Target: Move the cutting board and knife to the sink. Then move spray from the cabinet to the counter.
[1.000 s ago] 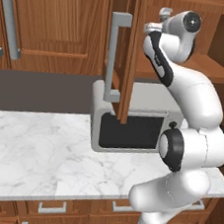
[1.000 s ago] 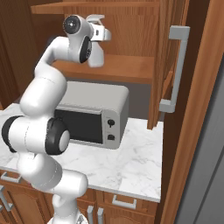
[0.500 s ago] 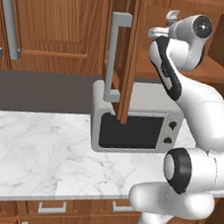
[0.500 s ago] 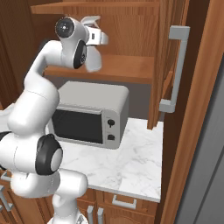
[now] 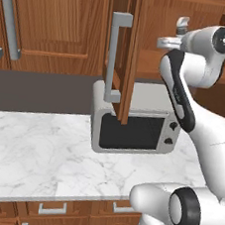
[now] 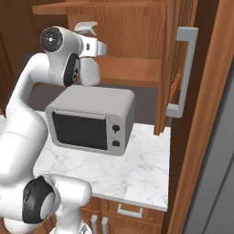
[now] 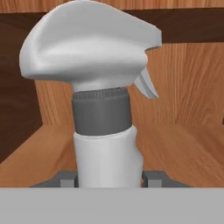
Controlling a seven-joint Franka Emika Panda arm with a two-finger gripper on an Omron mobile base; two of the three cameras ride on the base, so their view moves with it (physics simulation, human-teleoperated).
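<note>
Both fingers [image 7: 66, 179] flanking spray [image 7: 107, 148]

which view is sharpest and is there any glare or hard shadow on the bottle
Hand view: the white spray bottle with white trigger nozzle looms close and crisp, softly shaded, no glare. Right base view: the reddish-brown wooden cabinet interior sits dim; no hard shadows.

A white robot arm [image 5: 193, 119] draws back out of the open cabinet [image 5: 159, 35], the spray [image 5: 181, 26] nozzle showing at its hand, above a grey microwave [image 5: 136, 120] standing on the marble counter [image 5: 39, 155].
</note>
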